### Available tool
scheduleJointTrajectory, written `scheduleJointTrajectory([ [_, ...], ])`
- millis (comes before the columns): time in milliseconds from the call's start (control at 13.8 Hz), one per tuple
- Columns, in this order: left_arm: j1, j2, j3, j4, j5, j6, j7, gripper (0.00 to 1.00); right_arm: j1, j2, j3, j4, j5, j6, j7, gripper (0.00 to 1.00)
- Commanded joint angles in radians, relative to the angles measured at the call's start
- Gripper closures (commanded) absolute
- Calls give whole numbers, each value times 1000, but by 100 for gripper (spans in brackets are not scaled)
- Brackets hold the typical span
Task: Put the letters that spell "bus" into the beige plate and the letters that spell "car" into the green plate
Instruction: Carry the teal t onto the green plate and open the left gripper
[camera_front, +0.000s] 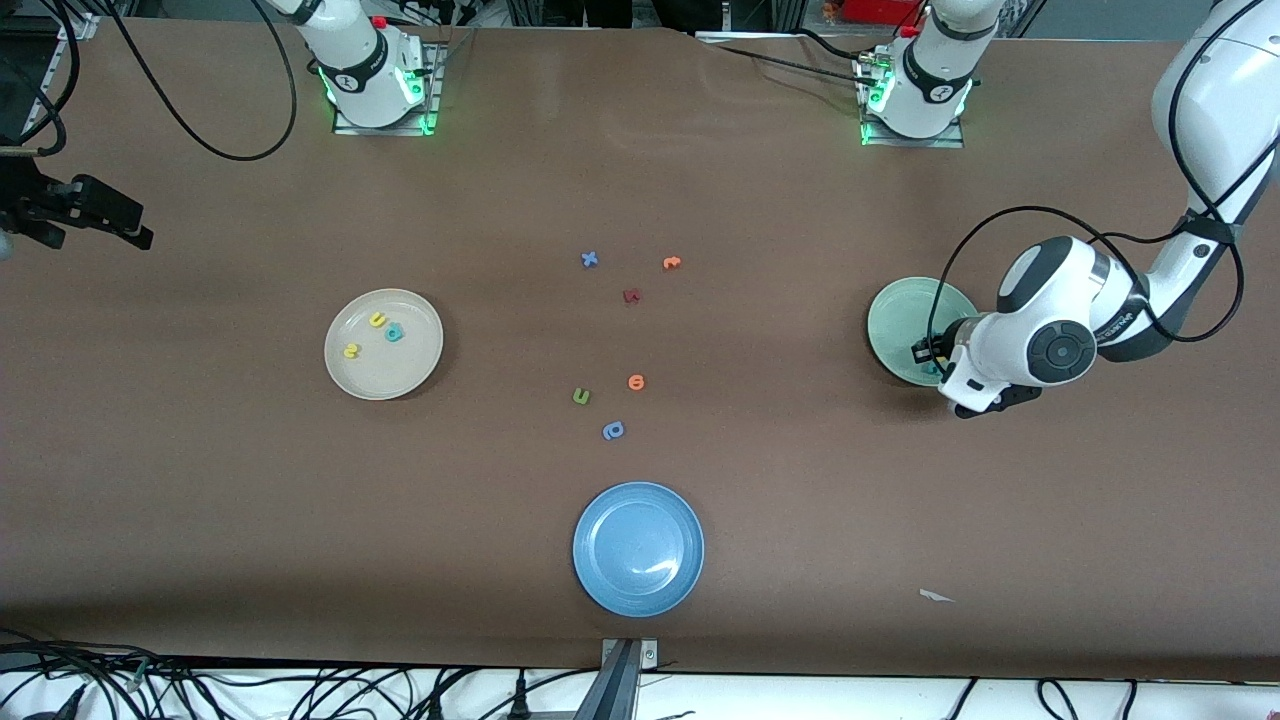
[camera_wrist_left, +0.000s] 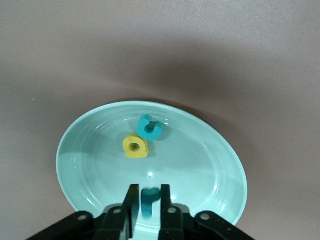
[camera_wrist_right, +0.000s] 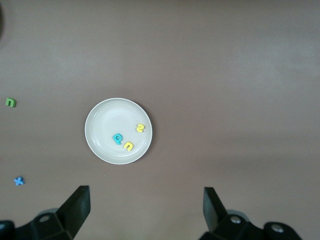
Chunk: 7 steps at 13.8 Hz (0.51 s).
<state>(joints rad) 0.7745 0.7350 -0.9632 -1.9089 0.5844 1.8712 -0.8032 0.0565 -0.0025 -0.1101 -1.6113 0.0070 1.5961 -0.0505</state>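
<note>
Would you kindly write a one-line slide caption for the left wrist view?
Left gripper over the pale green plate, teal foam letter between its fingers, beside a teal c and yellow a.

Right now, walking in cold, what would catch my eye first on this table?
Probably the left gripper low over the green plate at the left arm's end, its fingers either side of a teal letter, with a teal c and yellow a already inside. At the right arm's end, the beige plate holds three letters. The blue plate sits nearest the front camera.
</note>
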Motion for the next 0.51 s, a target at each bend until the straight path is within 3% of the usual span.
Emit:
scheduleJointTrajectory([
  [0,-6,-20,1,40,28,-9,10,0,2,-10,-6,4,14,-16,3,0],
  [436,5,-140,-8,132,26,-9,7,0,2,-10,-6,4,14,-15,3,0],
])
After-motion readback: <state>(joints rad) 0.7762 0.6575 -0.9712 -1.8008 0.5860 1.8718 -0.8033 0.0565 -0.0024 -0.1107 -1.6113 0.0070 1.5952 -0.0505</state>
